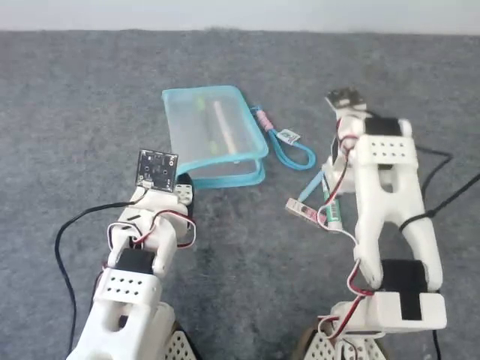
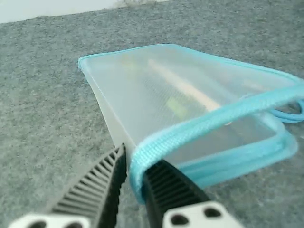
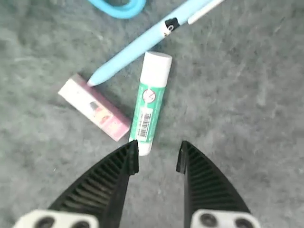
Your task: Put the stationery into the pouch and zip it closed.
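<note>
The translucent pouch (image 1: 214, 135) with light blue trim lies mid-table, its mouth gaping toward the arms. A pencil-like stick (image 2: 183, 88) and a green item (image 2: 175, 108) lie inside. My left gripper (image 2: 135, 178) is shut on the pouch's blue zipper edge (image 2: 190, 128) at its near left corner (image 1: 187, 184). Below the right arm a blue pen (image 3: 142, 45), a green and white glue stick (image 3: 151, 102) and a pink eraser (image 3: 94, 107) lie together on the mat. My right gripper (image 3: 156, 154) hangs open just over the glue stick's lower end.
The pouch's blue wrist strap (image 1: 296, 154) with a small tag (image 1: 289, 136) loops out between the pouch and the right arm (image 1: 386, 187). Black cables trail beside both arm bases. Grey carpet (image 1: 82, 105) covers the table.
</note>
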Available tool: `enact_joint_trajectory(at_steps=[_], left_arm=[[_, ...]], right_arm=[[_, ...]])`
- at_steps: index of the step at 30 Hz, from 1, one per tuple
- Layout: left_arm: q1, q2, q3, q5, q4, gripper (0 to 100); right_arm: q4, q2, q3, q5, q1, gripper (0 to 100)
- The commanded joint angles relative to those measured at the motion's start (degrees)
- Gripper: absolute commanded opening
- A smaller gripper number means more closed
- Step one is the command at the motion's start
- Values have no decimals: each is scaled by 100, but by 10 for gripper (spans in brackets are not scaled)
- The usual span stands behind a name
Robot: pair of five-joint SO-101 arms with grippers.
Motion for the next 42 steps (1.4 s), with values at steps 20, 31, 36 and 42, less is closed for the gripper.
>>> enact_joint_trajectory(at_steps=[20, 31, 36, 42], left_arm=[[44, -9, -101, 44, -88, 12], [44, -9, -110, 44, -88, 12], [44, -9, -110, 44, -88, 12], [44, -9, -110, 44, -88, 12]], right_arm=[[-523, 2712, -3051, -2796, -576, 144], [-593, 3653, -3393, -2963, -224, 139], [-787, 3670, -3393, -2945, -189, 35], [-848, 3582, -3393, -2936, -180, 7]])
